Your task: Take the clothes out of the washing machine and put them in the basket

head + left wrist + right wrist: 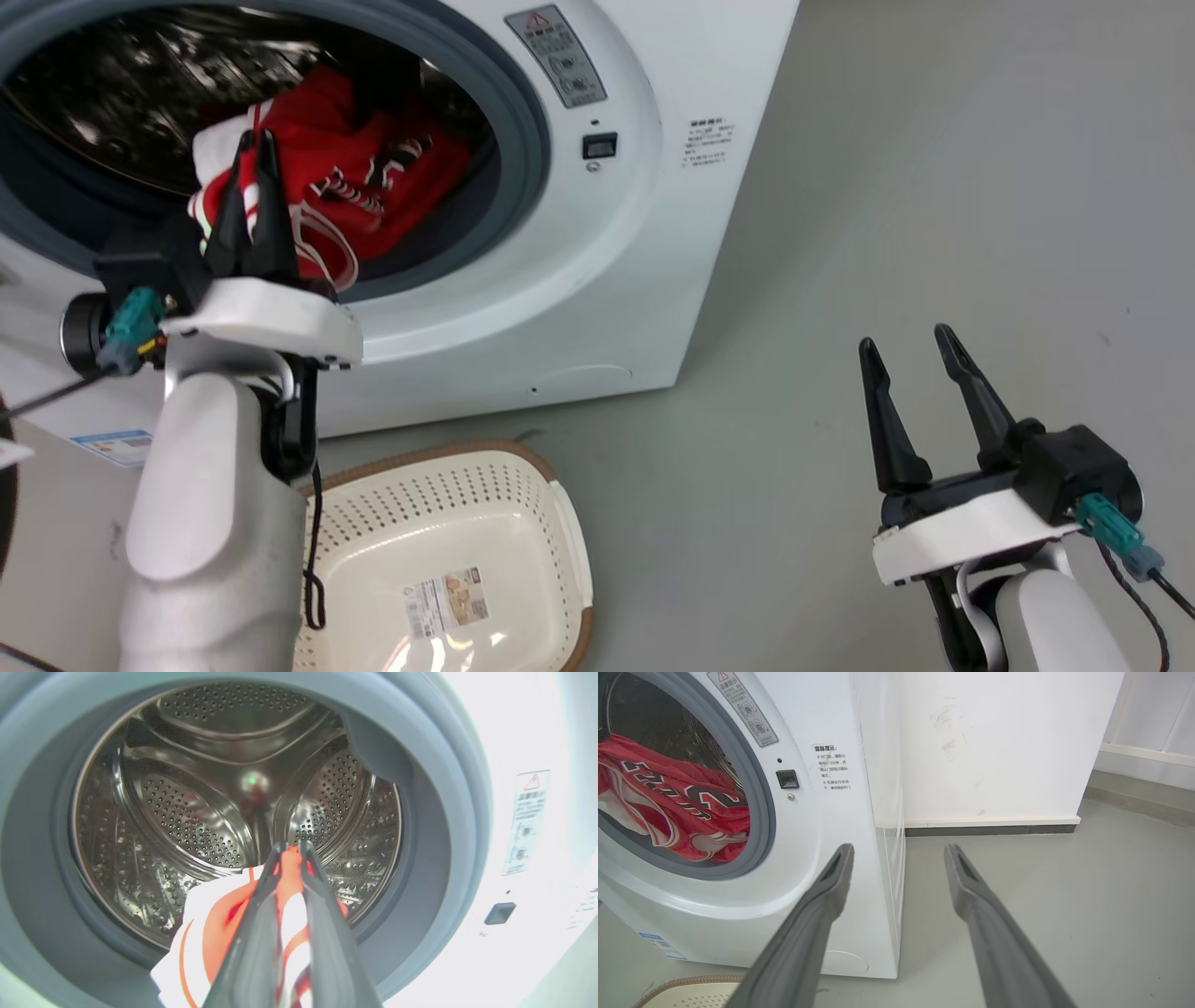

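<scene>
Clearly the left gripper [254, 140] pinches the clothes [392, 201] at the washing machine [607, 280] mouth — the basket [571, 541] lies straight below, toward the robot; the right gripper [904, 336], spread wide, hangs well apart.

bare laundry corner: white washing machine [607, 280], grey floor [934, 233], plain wall [994, 742]

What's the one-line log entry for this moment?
left claw: shut on clothes at washer mouth | right claw: open, over floor | basket: no clothes

One washing machine [607, 280], one basket [571, 523], left gripper [257, 140] and right gripper [906, 338] (two), one heap of clothes [373, 201].
</scene>
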Available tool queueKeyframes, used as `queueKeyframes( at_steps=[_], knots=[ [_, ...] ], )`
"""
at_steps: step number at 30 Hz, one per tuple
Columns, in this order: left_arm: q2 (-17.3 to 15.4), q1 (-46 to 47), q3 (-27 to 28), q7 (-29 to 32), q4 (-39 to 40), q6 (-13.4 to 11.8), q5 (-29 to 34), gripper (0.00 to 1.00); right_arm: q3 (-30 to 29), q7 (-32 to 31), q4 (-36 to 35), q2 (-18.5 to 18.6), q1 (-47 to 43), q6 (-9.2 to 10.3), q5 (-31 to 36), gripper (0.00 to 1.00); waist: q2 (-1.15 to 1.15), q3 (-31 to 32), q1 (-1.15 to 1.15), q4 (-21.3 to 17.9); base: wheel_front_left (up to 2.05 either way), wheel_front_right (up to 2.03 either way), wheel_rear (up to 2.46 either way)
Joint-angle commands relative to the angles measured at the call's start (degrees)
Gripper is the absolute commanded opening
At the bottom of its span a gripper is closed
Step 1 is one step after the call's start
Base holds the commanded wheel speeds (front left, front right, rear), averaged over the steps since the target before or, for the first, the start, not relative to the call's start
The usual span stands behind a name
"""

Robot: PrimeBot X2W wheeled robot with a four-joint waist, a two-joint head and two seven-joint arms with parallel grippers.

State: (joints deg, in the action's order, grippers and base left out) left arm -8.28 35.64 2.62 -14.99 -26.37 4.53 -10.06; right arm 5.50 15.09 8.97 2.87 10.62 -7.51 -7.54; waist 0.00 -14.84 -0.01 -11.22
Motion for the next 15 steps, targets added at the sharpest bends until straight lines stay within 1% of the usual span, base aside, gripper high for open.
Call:
queueKeyframes(
  at_steps=[1,5,15],
  knots=[
    [0.5,-1.5,0.4,-0.3,1.5,0.2,0.4,0.0,-0.3,0.1,0.2,0.0,-1.0,0.04,0.3,1.0,0.0,2.1,0.01,1.4,0.0,0.0,0.0],
    [2.1,-5.3,0.6,-0.2,6.7,0.0,0.8,0.0,-1.2,-0.3,-0.1,0.0,-2.3,0.04,0.7,1.0,0.0,4.2,0.01,2.8,0.0,0.0,0.0],
    [4.2,-12.4,-0.5,-0.2,19.8,-1.0,-0.5,0.0,-2.3,-2.2,-2.3,0.0,-5.0,0.04,1.5,1.0,0.0,7.3,0.01,6.0,0.0,0.0,0.0]
  ],
)
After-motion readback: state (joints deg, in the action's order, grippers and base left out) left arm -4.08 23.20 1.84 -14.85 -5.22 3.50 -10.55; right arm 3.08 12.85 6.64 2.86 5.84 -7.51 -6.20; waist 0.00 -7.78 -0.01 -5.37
